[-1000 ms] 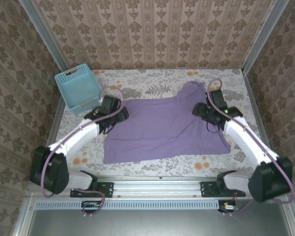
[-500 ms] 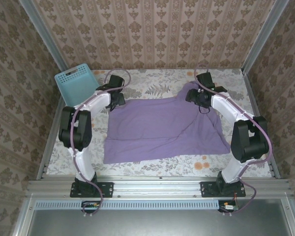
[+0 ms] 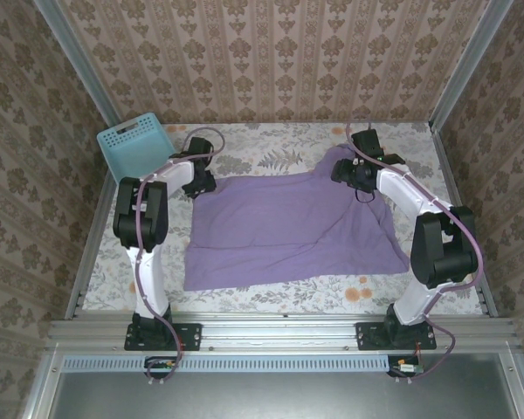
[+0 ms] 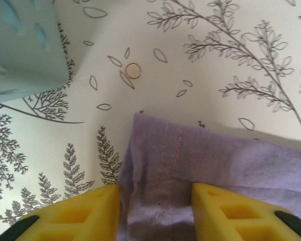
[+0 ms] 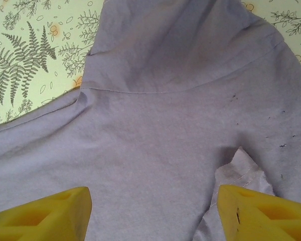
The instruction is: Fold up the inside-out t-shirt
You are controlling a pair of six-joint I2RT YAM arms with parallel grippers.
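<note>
The inside-out t-shirt point(image 3: 288, 227) lies spread flat on the floral tablecloth, lavender with its plain face up. My left gripper point(image 3: 198, 182) is at its far-left corner. In the left wrist view the yellow fingers point(image 4: 90, 211) straddle the stitched hem corner of the t-shirt point(image 4: 215, 160), and the left gripper point(image 4: 155, 201) is still open with cloth between its jaws. My right gripper point(image 3: 354, 175) hovers over the far-right shoulder area. In the right wrist view the right gripper point(image 5: 153, 206) is wide open just above the t-shirt point(image 5: 165, 100), gripping nothing.
A light-blue lattice basket point(image 3: 135, 153) stands at the far left, close to the left gripper, and its corner shows as the basket point(image 4: 20, 45) in the left wrist view. Metal frame rails point(image 3: 83, 236) border the table on both sides.
Both arms moved a little farther out and down toward the shirt's far corners. In the last half second the left gripper shifted slightly left onto the hem corner and its jaws narrowed.
</note>
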